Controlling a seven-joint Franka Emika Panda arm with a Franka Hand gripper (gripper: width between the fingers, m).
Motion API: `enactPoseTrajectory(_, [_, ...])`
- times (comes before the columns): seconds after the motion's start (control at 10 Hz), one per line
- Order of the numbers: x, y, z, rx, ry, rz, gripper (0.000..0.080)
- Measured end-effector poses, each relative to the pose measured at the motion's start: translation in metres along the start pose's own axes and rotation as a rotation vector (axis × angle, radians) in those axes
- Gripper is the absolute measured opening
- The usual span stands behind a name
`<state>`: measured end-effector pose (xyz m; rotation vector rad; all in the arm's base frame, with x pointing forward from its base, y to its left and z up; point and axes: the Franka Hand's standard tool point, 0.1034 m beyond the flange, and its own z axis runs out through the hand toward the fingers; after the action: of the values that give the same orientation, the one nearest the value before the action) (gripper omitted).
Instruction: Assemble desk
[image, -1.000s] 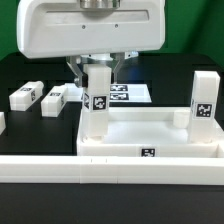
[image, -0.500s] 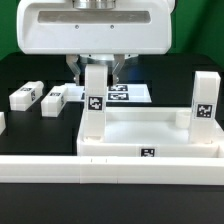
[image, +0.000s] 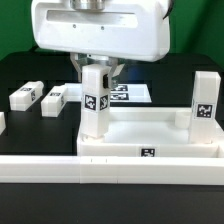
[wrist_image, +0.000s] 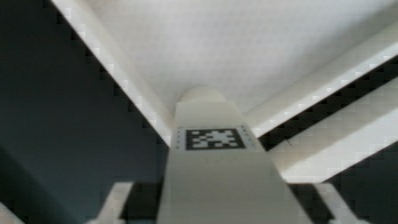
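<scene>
**Inspector:** State of the gripper (image: 97, 68)?

**Assistant:** The jaws are part closed and clamped on the upper end of a leg (image: 96, 108), one finger on each side. The leg hangs straight below them, close to upright with a slight lean.

**Inspector:** Why grip it at that end?

**Assistant:** In my judgement, to leave the lower end free to enter a corner of the top (image: 190, 150). That corner lies directly beneath the jaws. The leg's foot meets it, but I cannot tell whether it is seated, because the joint is hidden.

**Inspector:** And the rest of the desk?

**Assistant:** A second leg (image: 203, 100) stands upright at another corner of the top, well to one side of the jaws and clear of them. I judge it fitted. Two loose legs (image: 25, 96) lie flat on the table, well off to the other side. The marker board (image: 137, 92) lies behind the jaws, and the rail (image: 110, 172) runs along the front of the top.

**Inspector:** Risk?

**Assistant:** The lean. If the leg goes down crooked, it may bind in the corner.
</scene>
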<state>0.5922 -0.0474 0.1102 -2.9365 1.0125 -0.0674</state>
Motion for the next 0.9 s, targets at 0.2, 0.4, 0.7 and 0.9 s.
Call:
enactPoseTrajectory(0.2, [-0.0002,-0.0007,-0.0001,0.003,-0.001,0.141,0.0291])
enactPoseTrajectory(0.4, [-0.0001,-0.0005,-0.0001,0.004,-0.001,0.08,0.0291])
enactPoseTrajectory(0.7, [0.0024,-0.0018,-0.0005,0.009,0.015,-0.125,0.0588])
enactPoseTrajectory(0.9, [0.0025,-0.0016,-0.0004,0.007,0.016,-0.283,0.0646])
